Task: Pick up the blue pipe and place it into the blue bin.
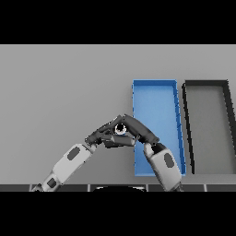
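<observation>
Meeting just left of the blue bin (155,99), the left hand (102,136) and right hand (138,130) touch fingertips, grips unclear, around a small pale round object (120,129); the blue pipe cannot be identified.

we see a matt grey table (60,92), smooth and even. the blue bin (154,83) looks like smooth matt plastic, the black bin (206,83) beside it likewise, with a grey floor. both hands, left (103,136) and right (136,127), look dark matt; the arms' shells look smooth white plastic.
</observation>
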You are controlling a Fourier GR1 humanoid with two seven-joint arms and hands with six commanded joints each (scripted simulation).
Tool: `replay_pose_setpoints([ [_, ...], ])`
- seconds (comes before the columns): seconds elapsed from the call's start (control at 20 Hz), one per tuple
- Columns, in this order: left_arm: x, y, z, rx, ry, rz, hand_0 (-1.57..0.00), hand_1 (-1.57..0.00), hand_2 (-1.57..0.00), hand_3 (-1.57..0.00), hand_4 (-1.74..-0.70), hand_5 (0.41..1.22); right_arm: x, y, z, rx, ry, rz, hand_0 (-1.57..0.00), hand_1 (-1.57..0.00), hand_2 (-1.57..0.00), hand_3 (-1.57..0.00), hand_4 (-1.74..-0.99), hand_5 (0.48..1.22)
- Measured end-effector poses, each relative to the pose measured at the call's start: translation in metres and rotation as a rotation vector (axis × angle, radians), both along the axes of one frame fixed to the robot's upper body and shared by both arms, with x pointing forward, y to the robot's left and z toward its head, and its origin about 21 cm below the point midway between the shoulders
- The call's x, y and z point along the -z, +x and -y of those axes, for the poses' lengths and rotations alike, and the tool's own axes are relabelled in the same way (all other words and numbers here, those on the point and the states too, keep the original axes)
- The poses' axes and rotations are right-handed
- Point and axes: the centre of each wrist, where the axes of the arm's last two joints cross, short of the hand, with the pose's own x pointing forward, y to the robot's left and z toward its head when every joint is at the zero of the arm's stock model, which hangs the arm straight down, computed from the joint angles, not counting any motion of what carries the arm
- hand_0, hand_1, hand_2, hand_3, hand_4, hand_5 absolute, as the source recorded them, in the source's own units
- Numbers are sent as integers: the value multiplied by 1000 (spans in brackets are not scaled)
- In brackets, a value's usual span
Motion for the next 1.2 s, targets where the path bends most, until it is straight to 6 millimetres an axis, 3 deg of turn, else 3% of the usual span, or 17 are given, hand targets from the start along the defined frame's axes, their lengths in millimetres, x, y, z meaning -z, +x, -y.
replay_pose_setpoints([
  [0.05,3,-1,1,4,0,5,-1407,-1190,-1242,-518,-1544,1219,0,1,-1,-6,0,-21,-1540,-1541,-1541,-1530,-1477,1177],
  [0.15,3,1,3,27,29,19,-979,-802,-819,-332,-1343,1220,0,-3,-1,-2,-13,-10,-1551,-1552,-1552,-1545,-1480,1193],
  [0.3,0,2,-3,76,73,6,-501,-410,-419,-170,-1110,1184,-2,-4,0,-1,-4,-3,-1561,-1561,-1561,-1558,-1482,1206],
  [0.45,-3,3,-2,62,110,45,-256,-210,-214,-86,-950,964,-4,-5,-4,-4,13,3,-1566,-1566,-1566,-1564,-1484,1214],
  [0.6,4,3,-6,18,172,16,-131,-107,-109,-44,-854,794,-4,-2,-2,-5,74,23,-1568,-1568,-1568,-1567,-1484,1217],
  [0.8,2,5,-6,12,160,26,-53,-43,-44,-17,-830,659,-2,-2,-1,10,70,36,-1570,-1570,-1570,-1570,-1485,1219],
  [1.05,8,-1,-11,-51,192,-91,-17,-13,-14,-5,-880,605,-5,-2,-2,16,106,39,-1571,-1571,-1571,-1571,-1492,1220],
  [1.2,12,-4,-14,-55,207,-79,-8,-6,-7,-2,-876,555,-11,1,0,-25,233,-59,-1571,-1571,-1571,-1571,-1492,1221],
])
